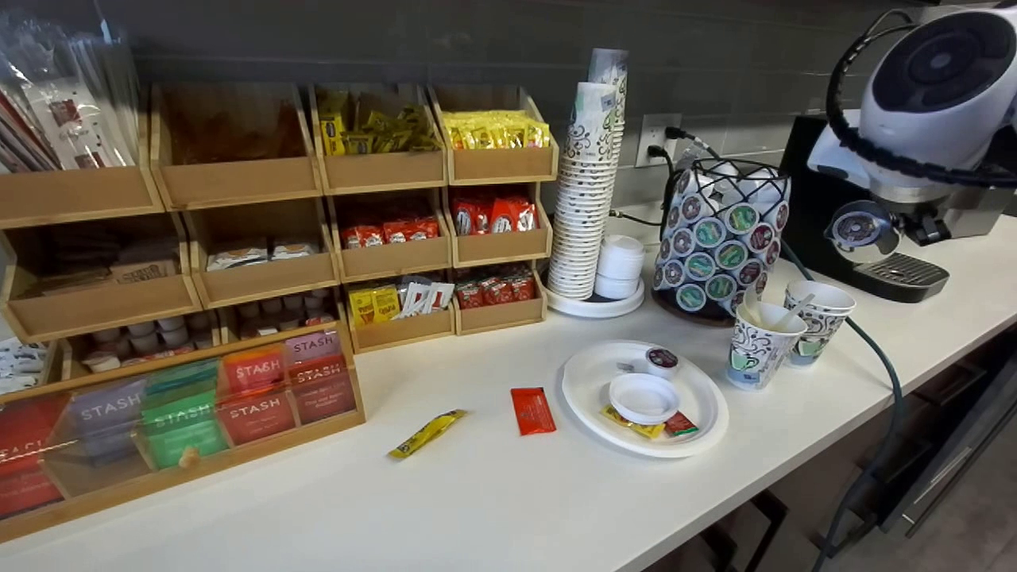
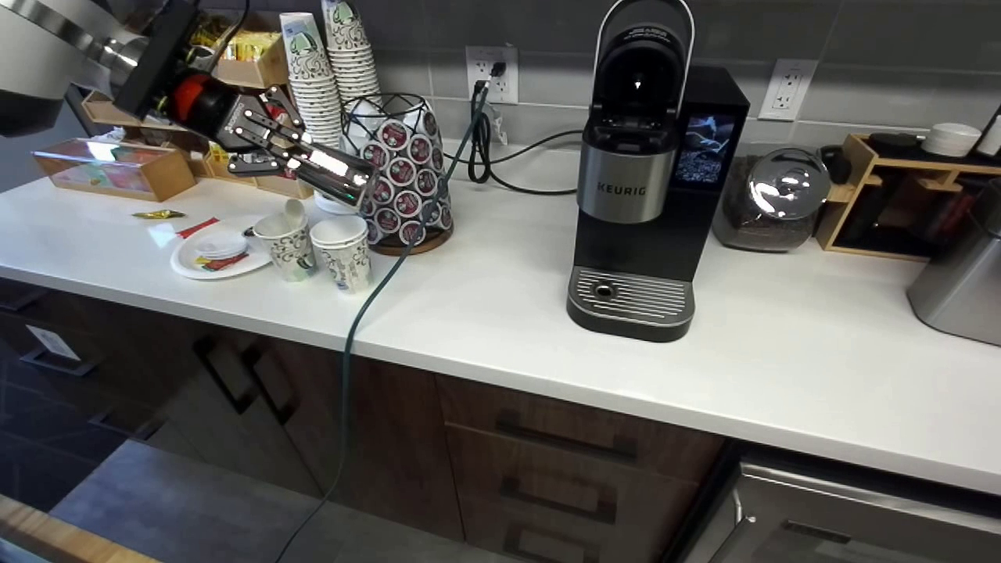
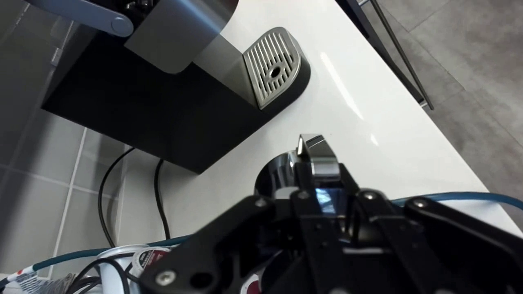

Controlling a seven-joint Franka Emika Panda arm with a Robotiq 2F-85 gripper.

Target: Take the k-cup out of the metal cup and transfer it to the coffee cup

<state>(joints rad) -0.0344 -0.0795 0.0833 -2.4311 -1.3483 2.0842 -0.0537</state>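
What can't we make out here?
- Shiny silver steel cup: partly behind black end effector, wrist view.
- Floors of white patterned paper cups: behind their walls in both exterior views.
- Grey metal container: cut by right edge in an exterior view.
- Slim yellow packet, lettering: too small in an exterior view.

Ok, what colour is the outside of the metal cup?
Shiny silver with dark reflections; the metal cup shows best in an exterior view.
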